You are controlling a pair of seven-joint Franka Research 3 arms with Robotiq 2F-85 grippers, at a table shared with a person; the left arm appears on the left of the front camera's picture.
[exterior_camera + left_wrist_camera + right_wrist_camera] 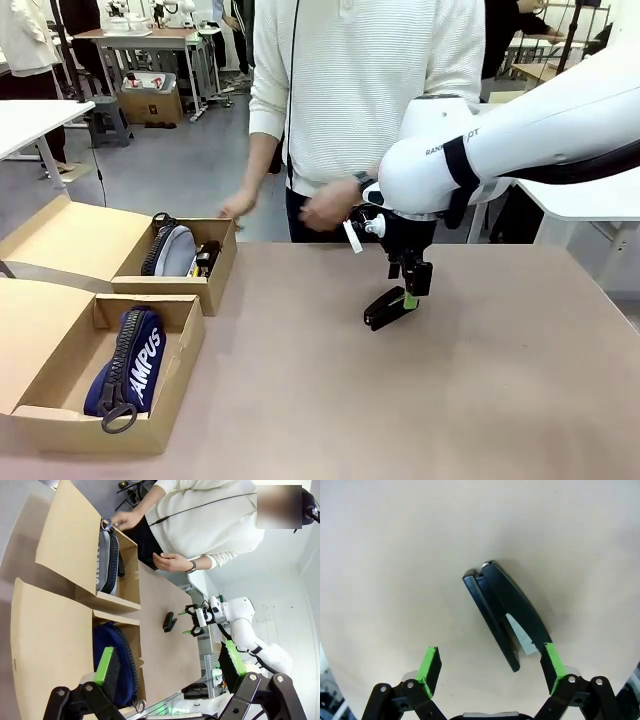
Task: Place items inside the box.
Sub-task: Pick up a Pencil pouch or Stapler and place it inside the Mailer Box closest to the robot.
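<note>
A black stapler (388, 308) lies on the brown table, right of the middle. My right gripper (408, 298) hangs just over it, open. In the right wrist view the stapler (506, 611) lies slantwise between the green pads, its end close to the right fingertip (550, 655). The box (150, 432) stands open at the near left and holds the navy "CAMPUS" pouch (128, 362). My left gripper (167, 652) is open with nothing in it, above that box (135, 645) and pouch (102, 637). Farther off in the same view are the stapler (169, 622) and my right gripper (189, 622).
A second tan box (215, 285) behind the first holds a grey pouch (175, 250) and dark items. A person in a white sweater stands at the far edge, one hand (238, 207) by that box, the other (330, 205) near my right arm. A white table (600, 205) stands at the right.
</note>
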